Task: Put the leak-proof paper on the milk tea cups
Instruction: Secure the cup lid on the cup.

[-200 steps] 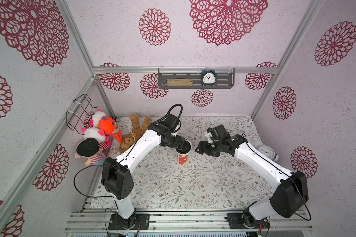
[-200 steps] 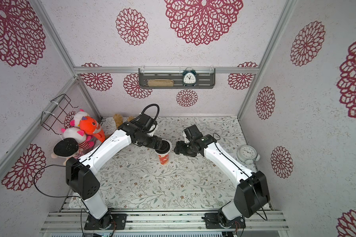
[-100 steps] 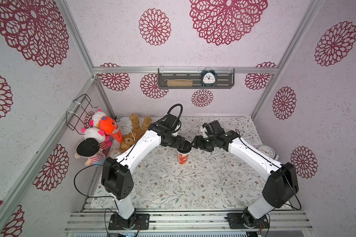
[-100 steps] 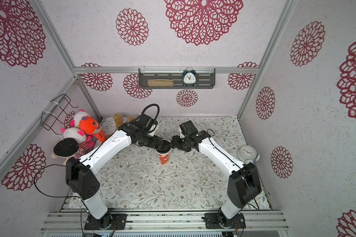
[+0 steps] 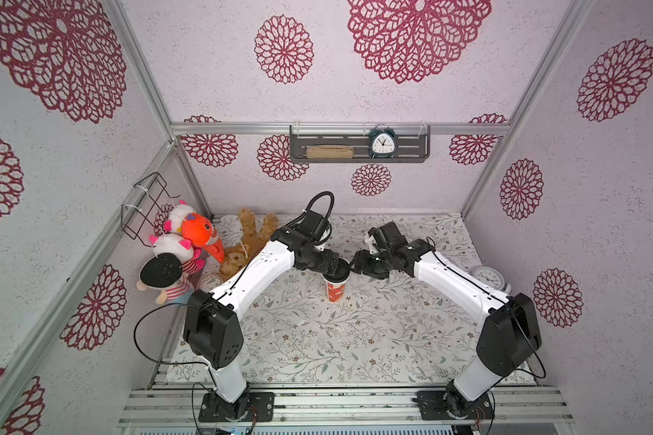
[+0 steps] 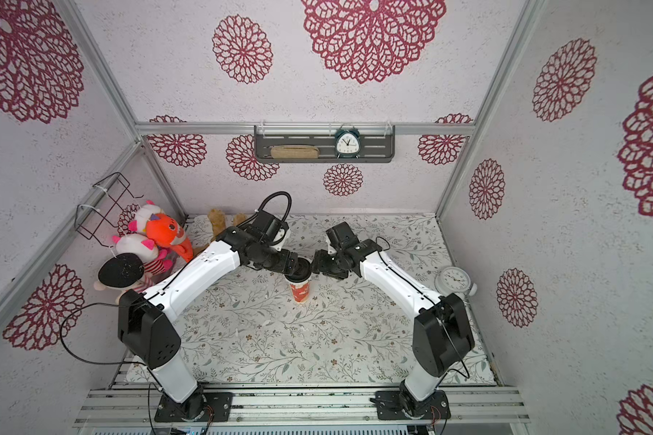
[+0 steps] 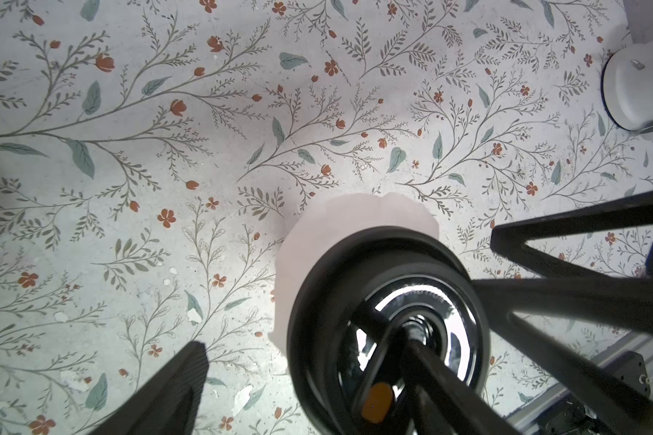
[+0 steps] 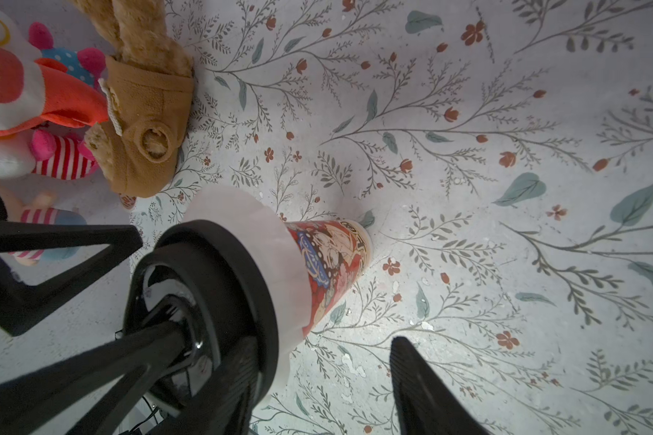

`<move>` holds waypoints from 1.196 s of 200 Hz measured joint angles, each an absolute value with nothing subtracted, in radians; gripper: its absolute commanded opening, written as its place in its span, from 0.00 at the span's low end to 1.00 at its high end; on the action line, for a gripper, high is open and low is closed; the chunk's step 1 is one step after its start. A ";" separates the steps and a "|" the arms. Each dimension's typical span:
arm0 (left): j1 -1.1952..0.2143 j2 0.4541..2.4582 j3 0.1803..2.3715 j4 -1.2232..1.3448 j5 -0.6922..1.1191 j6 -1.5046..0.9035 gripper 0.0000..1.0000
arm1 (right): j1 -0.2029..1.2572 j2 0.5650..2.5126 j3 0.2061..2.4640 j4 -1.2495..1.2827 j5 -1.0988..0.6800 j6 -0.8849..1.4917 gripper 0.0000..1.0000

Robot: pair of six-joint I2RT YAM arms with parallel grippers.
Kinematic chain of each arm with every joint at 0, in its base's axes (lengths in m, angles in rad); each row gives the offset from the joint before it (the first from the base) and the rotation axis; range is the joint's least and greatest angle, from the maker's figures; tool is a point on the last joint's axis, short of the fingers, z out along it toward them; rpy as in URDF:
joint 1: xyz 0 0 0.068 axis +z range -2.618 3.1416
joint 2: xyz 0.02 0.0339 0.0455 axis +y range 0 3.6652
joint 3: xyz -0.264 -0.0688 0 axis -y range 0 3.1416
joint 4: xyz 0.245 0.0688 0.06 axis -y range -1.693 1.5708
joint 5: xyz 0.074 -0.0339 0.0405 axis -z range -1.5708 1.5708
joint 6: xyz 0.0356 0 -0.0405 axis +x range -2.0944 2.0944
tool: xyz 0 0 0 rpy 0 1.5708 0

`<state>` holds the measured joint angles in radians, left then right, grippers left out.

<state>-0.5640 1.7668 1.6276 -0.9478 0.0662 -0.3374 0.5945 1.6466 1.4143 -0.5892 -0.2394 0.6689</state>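
Observation:
The milk tea cup (image 5: 334, 292) (image 6: 300, 292) stands mid-table, red print on its lower part (image 8: 328, 263). The leak-proof paper (image 7: 336, 233) (image 8: 234, 211) lies over its rim, its white edge sticking out all round. A black round lid (image 7: 317, 301) (image 8: 242, 263) sits on top of the paper. My left gripper (image 5: 336, 265) (image 7: 304, 342) reaches over the lid from the left, open, one finger above the lid and the other clear of its rim. My right gripper (image 5: 357, 265) (image 8: 319, 341) meets it from the right, open, one finger on the lid's edge and the other apart from the cup.
Plush toys (image 5: 189, 241) and a brown bear (image 5: 247, 244) crowd the back left corner. A white round clock (image 5: 487, 277) (image 7: 641, 86) stands by the right wall. A wall shelf (image 5: 359, 160) carries an alarm clock, and a wire basket (image 5: 148, 203) hangs on the left wall.
My right gripper has swung left from beside the cup up to the lid's edge, and its jaws have narrowed. The left gripper stays over the lid, its jaws slightly narrower.

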 measured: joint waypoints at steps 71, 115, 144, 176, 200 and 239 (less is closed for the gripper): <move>-0.564 1.740 1.567 -0.892 0.072 -0.354 0.84 | 0.607 1.694 1.472 -0.621 -0.233 0.653 0.38; -0.564 1.715 1.522 -0.847 0.074 -0.370 0.84 | 0.616 1.705 1.475 -0.612 -0.230 0.638 0.32; -0.563 1.696 1.490 -0.817 0.071 -0.379 0.84 | 0.619 1.721 1.491 -0.611 -0.225 0.611 0.31; -0.560 1.675 1.454 -0.783 0.065 -0.394 0.83 | 0.624 1.763 1.560 -0.655 -0.212 0.558 0.31; -0.560 1.662 1.434 -0.764 0.057 -0.402 0.83 | 0.627 1.805 1.633 -0.713 -0.203 0.512 0.31; -0.558 1.644 1.407 -0.739 0.041 -0.418 0.83 | 0.629 1.873 1.750 -0.799 -0.204 0.451 0.32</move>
<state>-0.5583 1.6444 1.4067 -0.7387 0.0410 -0.4183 0.6292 1.8732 1.7500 -0.7990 -0.2039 0.4511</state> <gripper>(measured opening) 0.832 0.313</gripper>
